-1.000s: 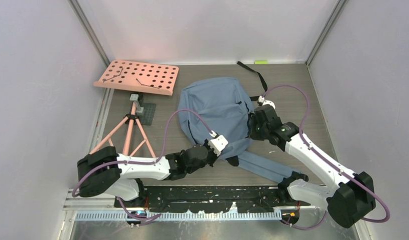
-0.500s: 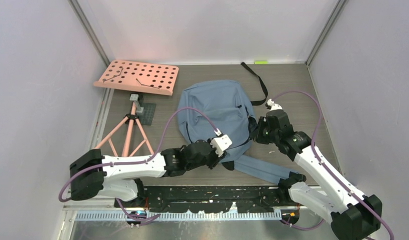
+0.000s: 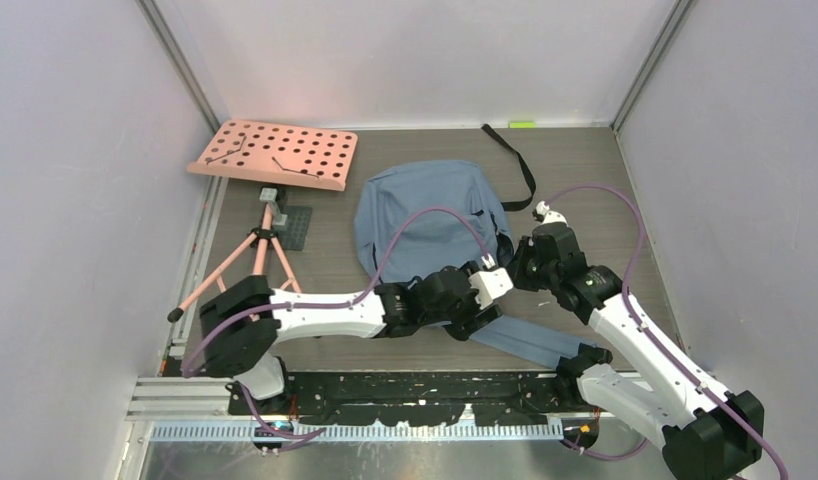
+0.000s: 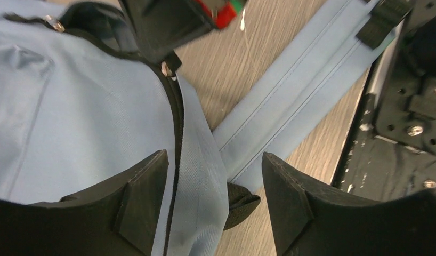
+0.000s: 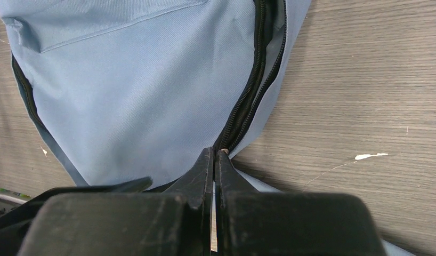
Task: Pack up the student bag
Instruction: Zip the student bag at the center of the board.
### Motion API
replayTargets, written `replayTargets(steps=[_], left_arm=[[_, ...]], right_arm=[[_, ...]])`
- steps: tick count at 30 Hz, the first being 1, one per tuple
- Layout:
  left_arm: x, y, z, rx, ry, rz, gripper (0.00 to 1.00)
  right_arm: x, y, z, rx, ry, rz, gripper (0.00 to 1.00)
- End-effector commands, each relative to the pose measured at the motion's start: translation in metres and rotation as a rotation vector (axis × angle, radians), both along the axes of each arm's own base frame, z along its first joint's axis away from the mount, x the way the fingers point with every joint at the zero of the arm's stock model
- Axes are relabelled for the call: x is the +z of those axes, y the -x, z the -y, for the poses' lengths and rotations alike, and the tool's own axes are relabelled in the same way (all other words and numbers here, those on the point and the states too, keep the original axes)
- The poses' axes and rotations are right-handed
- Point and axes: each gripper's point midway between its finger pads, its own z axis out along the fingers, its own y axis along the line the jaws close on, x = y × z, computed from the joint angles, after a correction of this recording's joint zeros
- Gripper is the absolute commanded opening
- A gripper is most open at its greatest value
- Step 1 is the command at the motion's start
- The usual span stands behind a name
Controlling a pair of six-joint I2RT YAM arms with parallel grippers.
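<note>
Student bag [image 3: 425, 215] lies flat; its zipper edge [image 4: 177, 125] runs straight through the wide-open left tool [image 4: 214, 160], right tool [image 5: 215, 153] pinched shut alongside.

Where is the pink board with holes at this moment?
In the top view, the pink board is at the far left of the table, just beyond the pink tripod and left of the student bag.
</note>
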Motion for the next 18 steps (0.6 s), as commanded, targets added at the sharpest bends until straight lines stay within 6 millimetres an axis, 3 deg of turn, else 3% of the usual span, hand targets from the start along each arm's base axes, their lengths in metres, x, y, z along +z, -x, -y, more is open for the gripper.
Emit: replayTargets(steps=[1,7,12,18], left_arm=[[0.008,-0.018,0.007,0.056,0.04,0.074,0.69],[-0.007,-0.031,0.003,0.116,0.041,0.08,0.67],[0.003,-0.036,0.012,0.108,0.069,0.105,0.66],[-0.015,-0.047,0.013,0.119,0.043,0.088,0.46]], right_arm=[[0.023,-0.01,0.0,-0.03,-0.024,0.075,0.0],[0.02,-0.009,0.0,-0.026,-0.02,0.064,0.01],[0.018,-0.01,-0.001,-0.027,-0.022,0.06,0.0],[0.02,-0.015,0.003,-0.054,-0.006,0.077,0.01]])
